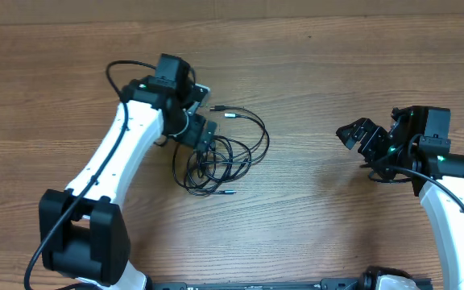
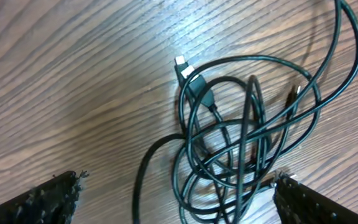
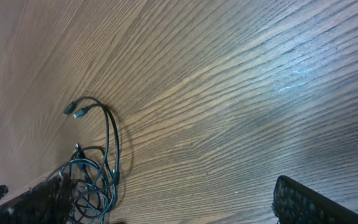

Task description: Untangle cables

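My left gripper [image 2: 179, 200] is the one that matters here. The jaws are wide apart with nothing between them, and it's hovering right over the left edge of the cables [image 1: 218, 159]. I can't tell if a fingertip is touching a strand. From the wrist view, the knot sits straight ahead and a bit to the right of centre.

It's thin dark cable looped over itself a bunch of times, lying flat on the worktop [image 1: 312, 209]. There's a black plug [image 2: 194, 84] with a silver tip sticking out at the top of the pile. The dense part is the bit closest to me. Beyond that, one big slack loop swings out toward the right, so the whole mess runs roughly on a diagonal away from the left arm. A couple of free ends poke out on the far side.

My right gripper [image 1: 359, 135] is well apart from all this across bare wood, also open and empty. I'd guess left pins the knot and right comes over for that loose loop.
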Action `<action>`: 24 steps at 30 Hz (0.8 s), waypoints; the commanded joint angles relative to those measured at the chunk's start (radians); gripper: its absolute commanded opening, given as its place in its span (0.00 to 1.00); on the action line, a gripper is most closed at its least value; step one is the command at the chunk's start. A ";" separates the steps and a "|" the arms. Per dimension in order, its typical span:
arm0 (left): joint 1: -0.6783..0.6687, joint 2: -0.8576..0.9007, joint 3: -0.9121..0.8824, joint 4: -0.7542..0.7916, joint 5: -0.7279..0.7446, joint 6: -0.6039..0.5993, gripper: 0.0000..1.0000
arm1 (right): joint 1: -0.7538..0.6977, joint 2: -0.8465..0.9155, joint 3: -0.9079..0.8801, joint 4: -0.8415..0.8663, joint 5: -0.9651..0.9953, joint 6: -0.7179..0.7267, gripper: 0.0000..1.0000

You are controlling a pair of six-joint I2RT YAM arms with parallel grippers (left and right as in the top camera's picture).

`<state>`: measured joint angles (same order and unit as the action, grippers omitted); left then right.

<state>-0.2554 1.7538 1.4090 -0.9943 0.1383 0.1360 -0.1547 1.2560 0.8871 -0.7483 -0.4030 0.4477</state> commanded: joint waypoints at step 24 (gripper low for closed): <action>0.013 0.013 -0.341 0.222 0.296 0.193 1.00 | 0.003 0.003 0.002 -0.011 0.010 -0.008 1.00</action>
<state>-0.2359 1.7573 1.1030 -0.8009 0.4152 0.3149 -0.1547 1.2560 0.8871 -0.7601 -0.4026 0.4473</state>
